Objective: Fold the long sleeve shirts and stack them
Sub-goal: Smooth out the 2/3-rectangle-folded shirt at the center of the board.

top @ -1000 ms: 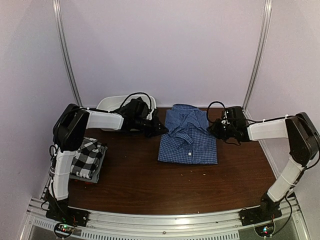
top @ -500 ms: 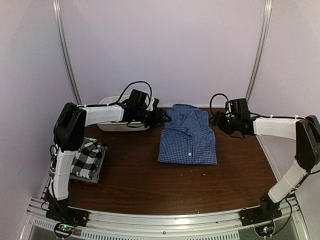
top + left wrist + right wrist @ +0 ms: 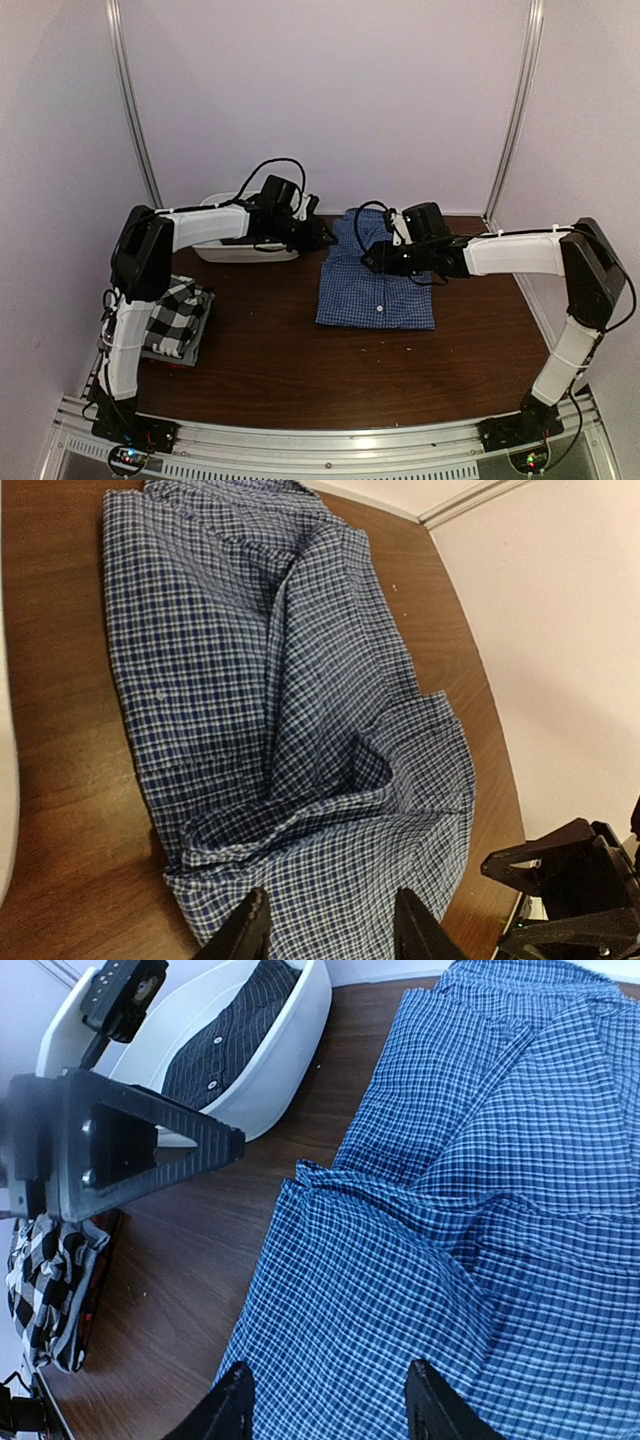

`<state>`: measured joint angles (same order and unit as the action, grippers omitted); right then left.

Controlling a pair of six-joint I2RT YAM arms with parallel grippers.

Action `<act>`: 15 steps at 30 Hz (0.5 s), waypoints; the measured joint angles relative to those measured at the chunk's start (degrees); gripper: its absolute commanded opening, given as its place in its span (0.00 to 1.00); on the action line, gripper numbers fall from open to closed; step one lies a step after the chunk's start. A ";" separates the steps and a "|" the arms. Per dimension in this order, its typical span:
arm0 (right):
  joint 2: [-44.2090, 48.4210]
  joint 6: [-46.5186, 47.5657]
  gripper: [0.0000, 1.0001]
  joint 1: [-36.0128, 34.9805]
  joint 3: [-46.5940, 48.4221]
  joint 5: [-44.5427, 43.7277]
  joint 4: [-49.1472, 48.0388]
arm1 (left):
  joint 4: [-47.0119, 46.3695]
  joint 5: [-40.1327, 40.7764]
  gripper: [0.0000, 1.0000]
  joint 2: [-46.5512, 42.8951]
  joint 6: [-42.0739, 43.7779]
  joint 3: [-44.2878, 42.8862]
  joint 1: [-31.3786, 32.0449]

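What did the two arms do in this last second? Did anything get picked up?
The right gripper swung in from the right edge of the blue checked shirt to hang over its middle, open. The left gripper drew back slightly from the collar corner toward the far wall, also open. Nothing was grasped. The plaid shirt and the white basin stayed put.

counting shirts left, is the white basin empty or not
Not empty: the white basin holds a dark striped, buttoned garment, shown in the right wrist view.
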<state>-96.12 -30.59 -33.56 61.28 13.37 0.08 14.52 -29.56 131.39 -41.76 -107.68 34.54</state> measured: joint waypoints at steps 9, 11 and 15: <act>-18.64 1.55 0.39 1.64 14.03 5.31 -1.31 | 0.11 2.60 0.31 -7.30 0.09 13.29 -0.11; -21.79 1.22 0.39 3.28 15.91 6.73 -1.44 | -0.31 2.56 0.30 -9.70 0.09 17.07 -0.11; -28.24 0.61 0.41 6.21 20.02 9.79 -1.53 | -1.29 2.08 0.30 -13.27 0.07 22.77 0.13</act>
<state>-124.36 -29.98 -27.35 81.30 23.16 -1.45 13.23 -27.49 118.13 -41.69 -84.90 34.68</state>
